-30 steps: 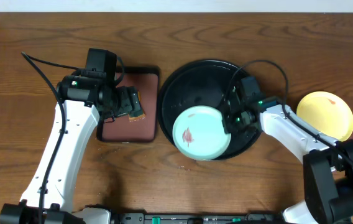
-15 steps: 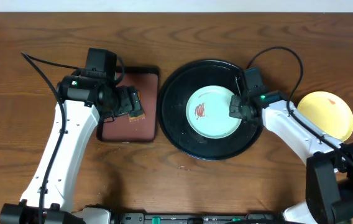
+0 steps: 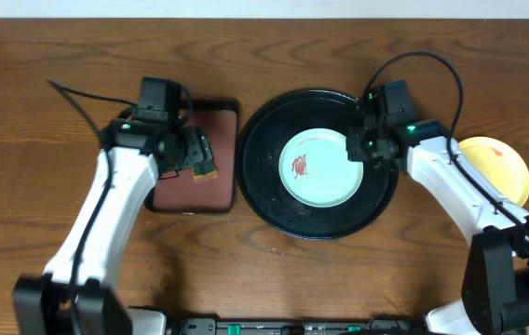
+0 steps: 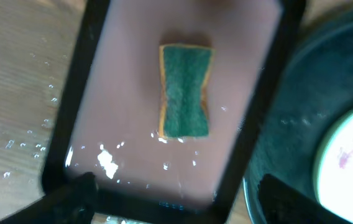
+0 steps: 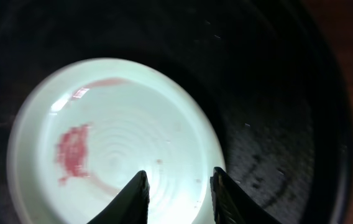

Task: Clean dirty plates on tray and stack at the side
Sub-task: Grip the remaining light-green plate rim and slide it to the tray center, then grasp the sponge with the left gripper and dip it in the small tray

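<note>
Centrally, smeared mint plate [image 3: 318, 168], on black tray [image 3: 260, 177]

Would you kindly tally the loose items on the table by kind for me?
Plates: 2, the mint plate and the yellow plate
Trays: 2, the round black tray and the maroon tray
Sponges: 1, the sponge
Total: 5

overhead: top-down, far | wrists: close, downward | shared: black tray [image 3: 257, 186], mint plate [image 3: 325, 181]
</note>
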Controlling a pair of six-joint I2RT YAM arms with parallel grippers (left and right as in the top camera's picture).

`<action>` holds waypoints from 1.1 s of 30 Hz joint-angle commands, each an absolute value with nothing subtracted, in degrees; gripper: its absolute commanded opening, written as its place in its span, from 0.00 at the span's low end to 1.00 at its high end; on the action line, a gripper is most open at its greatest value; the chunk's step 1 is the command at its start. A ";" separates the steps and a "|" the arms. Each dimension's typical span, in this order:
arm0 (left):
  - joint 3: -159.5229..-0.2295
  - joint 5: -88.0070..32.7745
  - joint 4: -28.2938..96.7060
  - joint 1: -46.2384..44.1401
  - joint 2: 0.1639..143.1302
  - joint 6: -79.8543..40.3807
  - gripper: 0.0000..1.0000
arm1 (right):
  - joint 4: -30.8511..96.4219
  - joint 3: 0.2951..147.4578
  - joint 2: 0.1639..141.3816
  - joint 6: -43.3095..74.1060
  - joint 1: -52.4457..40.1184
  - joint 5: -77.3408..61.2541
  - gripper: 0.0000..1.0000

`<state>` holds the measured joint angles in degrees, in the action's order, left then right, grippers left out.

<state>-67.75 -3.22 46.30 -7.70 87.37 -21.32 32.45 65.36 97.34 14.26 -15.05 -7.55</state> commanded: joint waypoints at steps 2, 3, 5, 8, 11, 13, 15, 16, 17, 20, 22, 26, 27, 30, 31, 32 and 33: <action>-66.43 -2.33 41.98 -7.73 93.54 -21.45 0.68 | 33.17 66.92 96.97 12.51 -14.68 -15.07 0.32; -66.43 -2.35 40.56 -7.73 95.02 -21.47 0.64 | 33.28 66.92 96.97 12.53 -14.70 -15.09 0.32; -66.43 -2.48 38.59 -7.86 98.28 -21.52 0.60 | 33.67 66.92 96.97 12.53 -14.72 -15.07 0.31; -66.43 -3.79 38.06 -8.12 103.24 -21.54 0.52 | 34.33 66.92 96.97 12.56 -14.72 -15.07 0.31; -66.43 -5.61 37.52 -8.21 107.02 -21.54 0.47 | 35.24 66.92 96.97 12.56 -14.72 -15.05 0.31; -66.43 -5.63 36.73 -8.19 108.77 -21.54 0.26 | 35.55 66.92 96.97 12.53 -14.72 -15.00 0.31; -66.43 -6.11 37.01 -8.16 109.36 -21.71 0.08 | 35.55 66.92 96.97 12.56 -14.72 -15.03 0.31; -66.43 -6.79 37.41 -8.16 109.34 -21.71 0.08 | 35.57 66.92 96.97 12.56 -14.72 -15.03 0.31; -66.46 -7.60 37.85 -8.16 109.06 -21.71 0.08 | 35.62 66.92 96.97 12.56 -14.72 -15.03 0.31; -67.46 -7.94 39.88 -8.01 107.66 -21.69 0.08 | 35.86 66.92 96.97 12.56 -14.72 -15.05 0.31; -68.97 -7.94 41.36 -7.68 106.30 -21.69 0.10 | 35.88 66.92 96.97 12.56 -14.72 -15.05 0.31; -70.00 -7.07 39.66 -7.57 103.48 -20.12 0.42 | 35.86 66.92 96.97 12.56 -14.72 -15.05 0.31; -70.00 -5.54 38.98 -7.57 103.22 -20.14 0.43 | 35.86 66.92 96.97 12.56 -14.72 -15.05 0.31; -69.54 -0.23 37.19 -7.57 103.59 -20.16 0.43 | 35.99 66.92 96.97 12.56 -14.72 -15.05 0.31; -69.06 0.93 36.29 -7.57 103.85 -20.16 0.43 | 36.05 66.92 96.97 12.56 -14.72 -15.05 0.31; -68.45 1.26 35.07 -7.57 104.25 -20.14 0.43 | 36.12 66.92 96.97 12.56 -14.72 -15.05 0.31; -67.92 1.32 33.82 -7.57 104.79 -20.16 0.43 | 36.21 66.92 96.97 12.58 -14.72 -15.05 0.31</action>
